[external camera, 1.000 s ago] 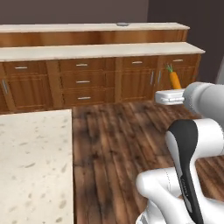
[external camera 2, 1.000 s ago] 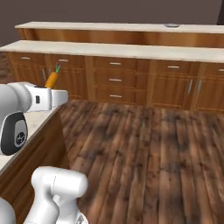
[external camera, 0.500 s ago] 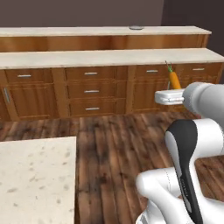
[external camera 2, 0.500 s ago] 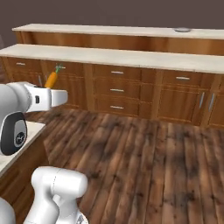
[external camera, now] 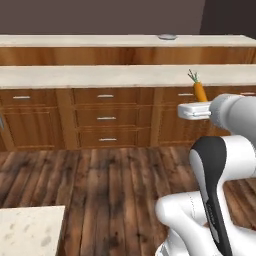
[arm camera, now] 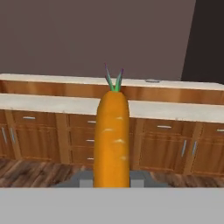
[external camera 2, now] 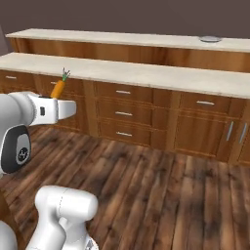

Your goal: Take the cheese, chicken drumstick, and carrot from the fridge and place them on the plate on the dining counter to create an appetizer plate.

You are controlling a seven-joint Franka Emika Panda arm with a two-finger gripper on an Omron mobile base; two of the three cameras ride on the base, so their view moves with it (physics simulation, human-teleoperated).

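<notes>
The carrot (arm camera: 113, 135), orange with a small green top, stands upright in my gripper (arm camera: 112, 180), which is shut on its lower end. From the base views the carrot (external camera: 200, 91) (external camera 2: 58, 88) sticks up out of the gripper (external camera: 198, 103) (external camera 2: 59, 99), held in the air above the wooden floor. Far ahead, a shallow grey round plate (external camera: 167, 36) (external camera 2: 211, 38) (arm camera: 152, 80) lies on the raised back tier of the long beige-topped dining counter (external camera: 90, 41) (external camera 2: 122, 38). The cheese, chicken drumstick and fridge are out of view.
A lower beige counter (external camera: 100, 76) (external camera 2: 146, 73) over wooden drawers and cabinet doors runs in front of the raised tier. Dark wood floor (external camera: 110, 185) lies open between me and it. A corner of a speckled stone top (external camera: 27, 232) sits at my near left.
The whole picture has shifted as the base moved: the speckled top at the near left has slid mostly out of frame. The carrot stays held the same way.
</notes>
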